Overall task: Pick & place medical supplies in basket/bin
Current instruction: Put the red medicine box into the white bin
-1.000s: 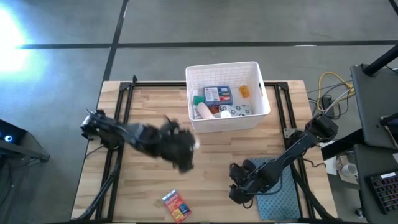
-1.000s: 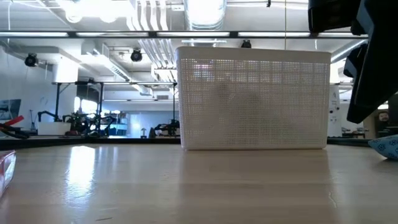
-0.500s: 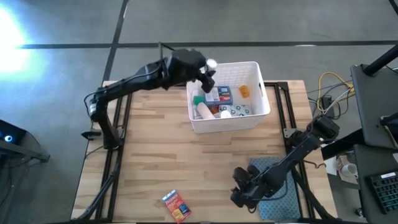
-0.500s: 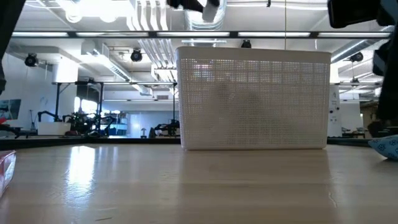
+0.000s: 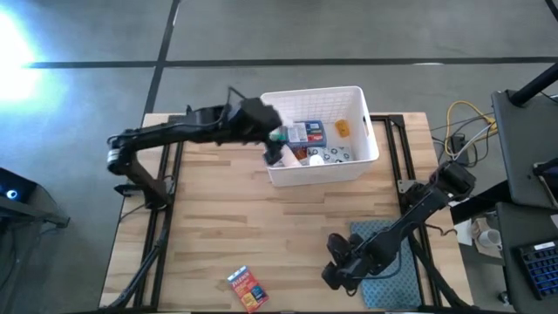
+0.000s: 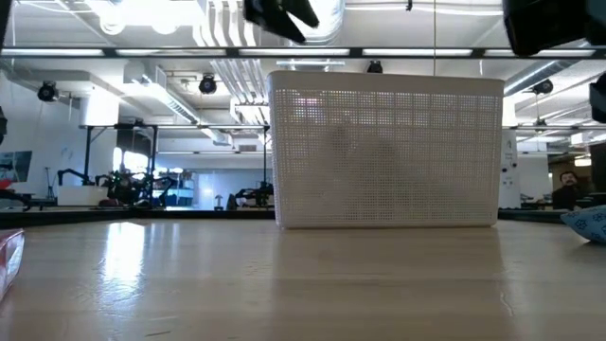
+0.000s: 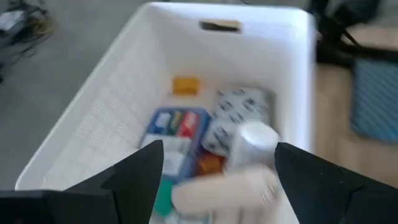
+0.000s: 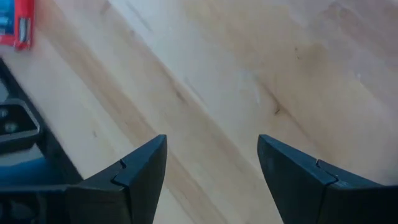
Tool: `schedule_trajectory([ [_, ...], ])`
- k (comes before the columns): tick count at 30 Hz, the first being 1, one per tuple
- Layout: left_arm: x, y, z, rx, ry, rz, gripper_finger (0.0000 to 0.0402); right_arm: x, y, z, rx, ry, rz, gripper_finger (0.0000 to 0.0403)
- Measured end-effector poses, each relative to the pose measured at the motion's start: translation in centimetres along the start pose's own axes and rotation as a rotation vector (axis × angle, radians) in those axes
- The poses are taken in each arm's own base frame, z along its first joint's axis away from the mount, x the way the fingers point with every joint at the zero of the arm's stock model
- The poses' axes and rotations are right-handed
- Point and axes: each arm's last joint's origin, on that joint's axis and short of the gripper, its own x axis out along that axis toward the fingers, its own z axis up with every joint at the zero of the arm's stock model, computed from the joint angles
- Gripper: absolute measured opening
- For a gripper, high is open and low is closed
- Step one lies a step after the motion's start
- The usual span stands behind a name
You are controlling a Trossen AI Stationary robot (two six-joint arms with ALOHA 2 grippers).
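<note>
The white slotted basket stands at the table's far side and holds a blue box, a small orange item and white bottles. My left gripper hovers open over the basket's left end; in its wrist view a blurred white jar lies below among the supplies. An orange-red box lies flat near the table's near edge. My right gripper hangs open over bare wood, to the right of that box.
A teal-grey mat lies at the near right, under my right arm. Black frame rails run along the table's left and right sides. Cables and equipment sit beyond the right edge. Open wood lies between the basket and the near edge.
My left gripper rose from the table's middle and swung far, carrying a white item over the basket's far-left corner. It has since moved back toward the basket's left end. The white item no longer shows at its tip.
</note>
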Motion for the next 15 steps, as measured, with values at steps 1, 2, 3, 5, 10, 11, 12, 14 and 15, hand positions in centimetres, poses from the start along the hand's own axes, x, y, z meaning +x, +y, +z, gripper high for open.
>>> schedule_trajectory([
  [1, -1.0, -0.5, -0.2, 0.022, 0.013, -0.017, 0.0282, 0.1, 0.0, 0.2, 0.019, 0.003, -0.003, 0.0240],
  [2, -1.8, -0.9, -0.4, 0.042, 0.028, -0.032, 0.0280, 0.1, -0.1, 0.5, 0.034, 0.004, -0.004, 0.0240],
  [3, -2.5, -1.3, -0.7, 0.058, 0.043, -0.047, 0.0277, 0.2, -0.1, 0.7, 0.042, 0.001, -0.005, 0.0240],
  [5, -4.1, -2.1, -1.1, 0.090, 0.079, -0.078, 0.0272, 0.3, -0.1, 1.3, 0.053, -0.004, -0.009, 0.0240],
  [10, -8.9, -4.5, -2.4, 0.129, 0.126, -0.185, 0.0259, 0.4, 0.3, 3.5, 0.013, 0.028, 0.010, 0.0240],
  [11, -9.7, -5.2, -3.0, 0.166, 0.135, -0.216, 0.0256, 0.3, 0.4, 4.1, -0.006, 0.031, 0.017, 0.0240],
  [12, -10.6, -6.0, -3.6, 0.211, 0.138, -0.253, 0.0254, 0.2, 0.6, 4.5, -0.026, 0.025, 0.025, 0.0240],
  [14, -11.8, -7.6, -5.2, 0.293, 0.147, -0.325, 0.0249, -0.1, 1.1, 5.5, -0.065, 0.010, 0.044, 0.0240],
  [15, -12.3, -8.4, -6.1, 0.330, 0.154, -0.361, 0.0247, -0.2, 1.3, 5.9, -0.077, 0.002, 0.053, 0.0240],
])
